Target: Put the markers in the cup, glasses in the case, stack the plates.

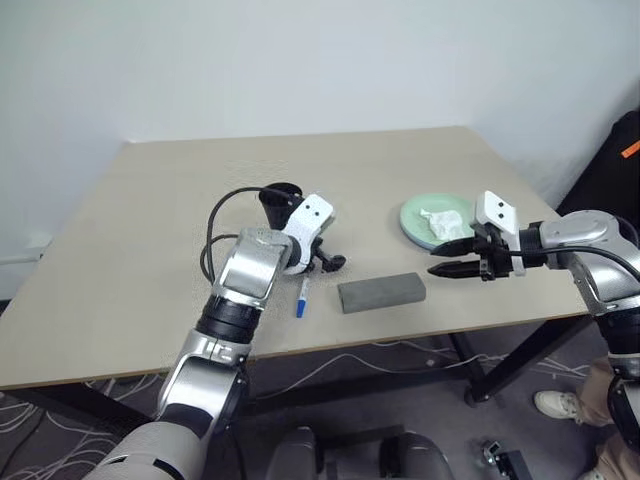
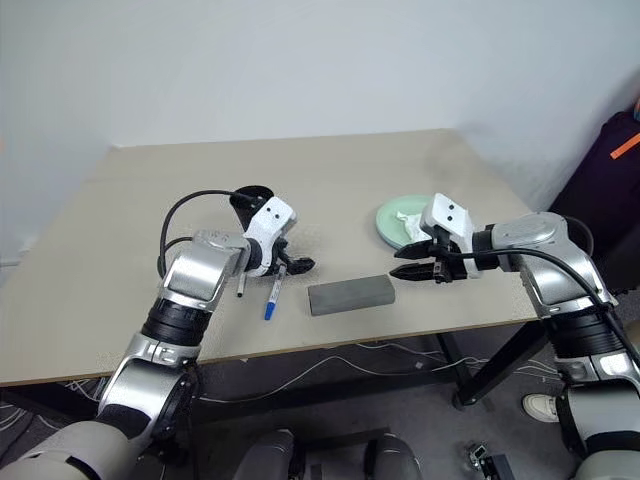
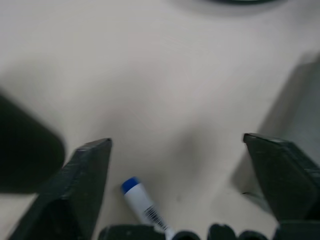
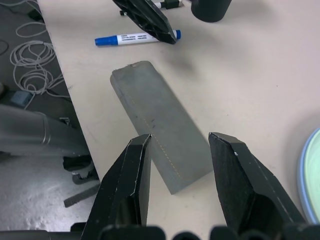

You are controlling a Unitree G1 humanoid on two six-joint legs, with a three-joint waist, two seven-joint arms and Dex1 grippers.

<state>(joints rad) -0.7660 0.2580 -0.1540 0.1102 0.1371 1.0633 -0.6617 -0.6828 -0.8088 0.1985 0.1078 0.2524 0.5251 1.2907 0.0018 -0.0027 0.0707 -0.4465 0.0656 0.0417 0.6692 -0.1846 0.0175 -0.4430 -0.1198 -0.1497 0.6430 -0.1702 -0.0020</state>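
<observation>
left claw (image 3: 177, 150) spread wide over the blue-capped marker (image 2: 271, 298), right claw (image 4: 180, 150) spread above the closed grey case (image 4: 159, 122)

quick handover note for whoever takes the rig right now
Left claw: open, empty, over the blue-capped marker.
Right claw: open, empty, over one end of the case.
The blue-capped marker and the black-capped marker lie on the table beside the cup. The case is shut. The green plate holds a white tissue.
Done: the plates look stacked, hard to tell.
Left: both markers; glasses unconfirmed.
</observation>
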